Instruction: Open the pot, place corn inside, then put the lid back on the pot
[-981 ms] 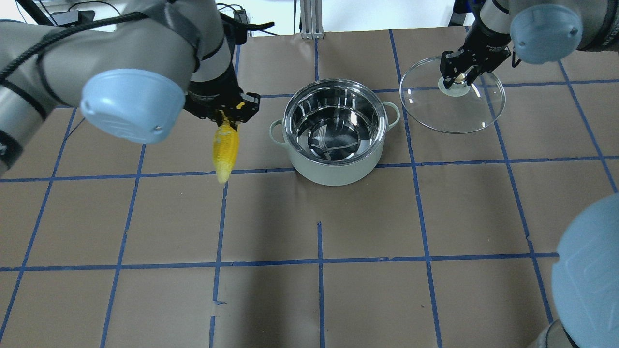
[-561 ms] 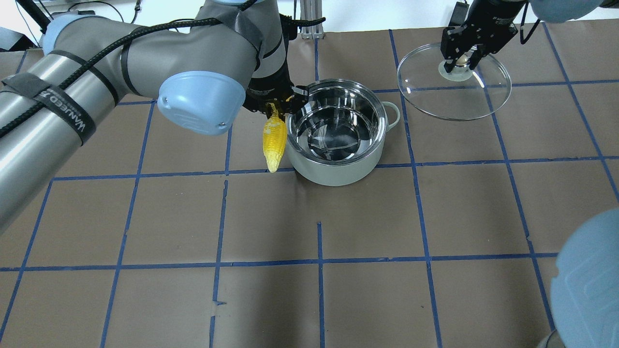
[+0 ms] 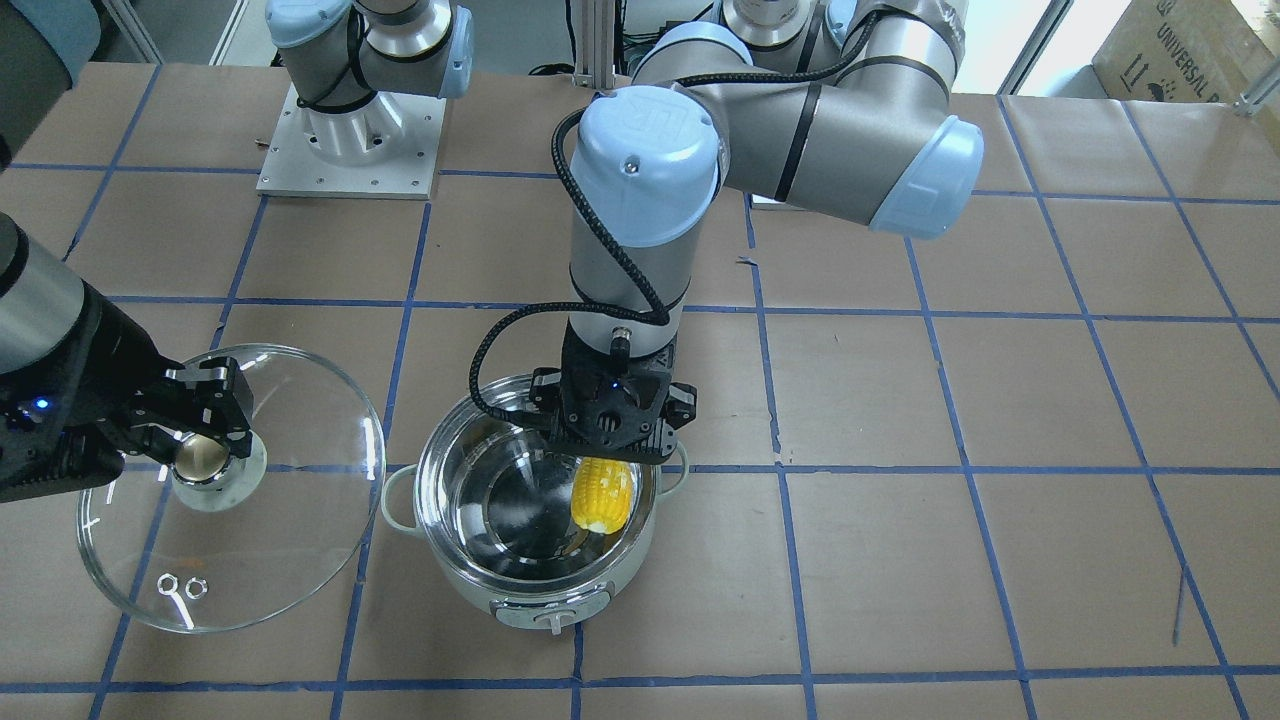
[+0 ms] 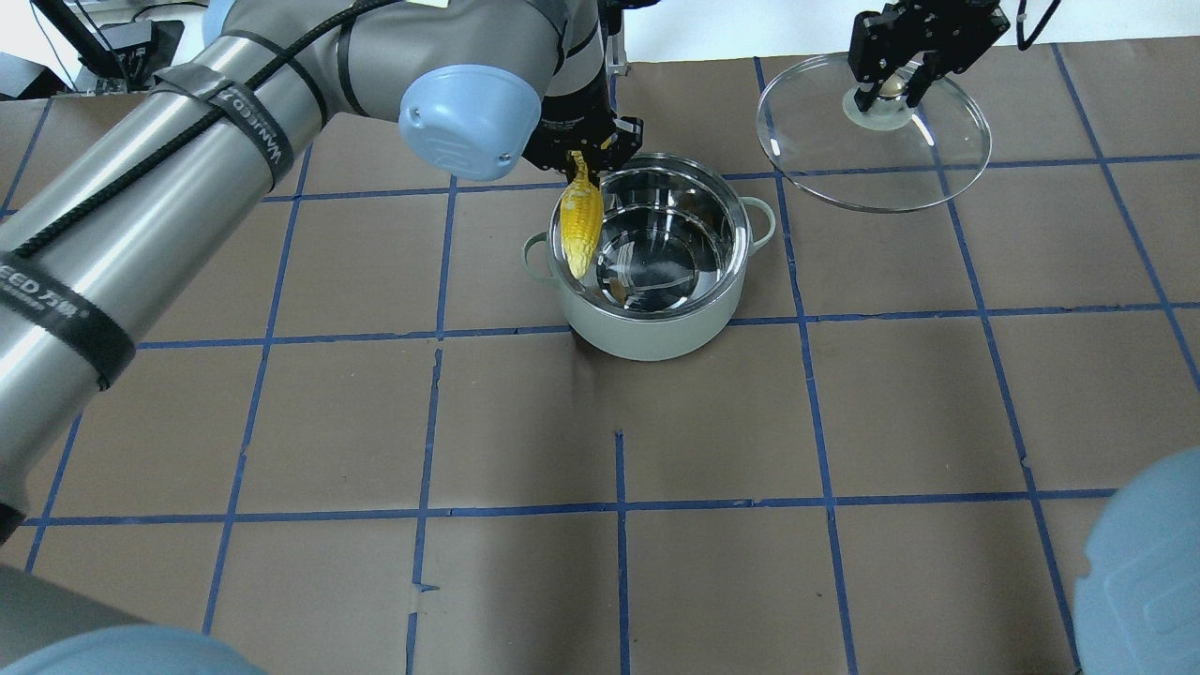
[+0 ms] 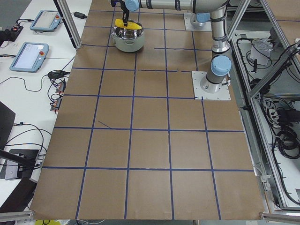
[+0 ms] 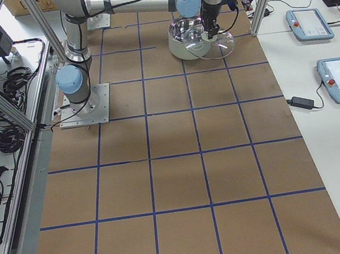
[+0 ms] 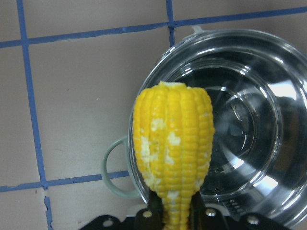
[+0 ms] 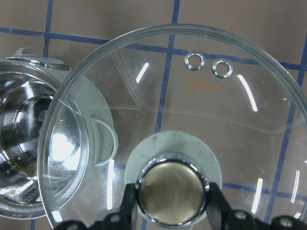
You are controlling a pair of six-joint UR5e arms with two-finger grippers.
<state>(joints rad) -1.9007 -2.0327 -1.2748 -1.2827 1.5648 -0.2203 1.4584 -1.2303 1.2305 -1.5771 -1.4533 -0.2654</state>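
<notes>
The mint-green pot (image 4: 656,328) stands open on the table, its steel inside empty (image 3: 520,500). My left gripper (image 4: 583,161) is shut on the narrow end of the yellow corn (image 4: 580,223), which hangs down over the pot's left rim; it also shows in the front view (image 3: 603,493) and the left wrist view (image 7: 173,143). My right gripper (image 4: 891,84) is shut on the brass knob (image 8: 172,191) of the glass lid (image 4: 844,141), holding it in the air to the right of the pot (image 3: 300,500).
The table (image 4: 619,525) is covered in brown paper with a blue tape grid. The pot's loop handles (image 4: 761,223) stick out left and right, and its control knob (image 3: 553,620) faces away from the robot. Tablets and cables (image 5: 30,54) lie past the far table edge.
My left arm has carried the corn rightward from beside the pot to over its left rim. My right gripper has moved the lid higher.
</notes>
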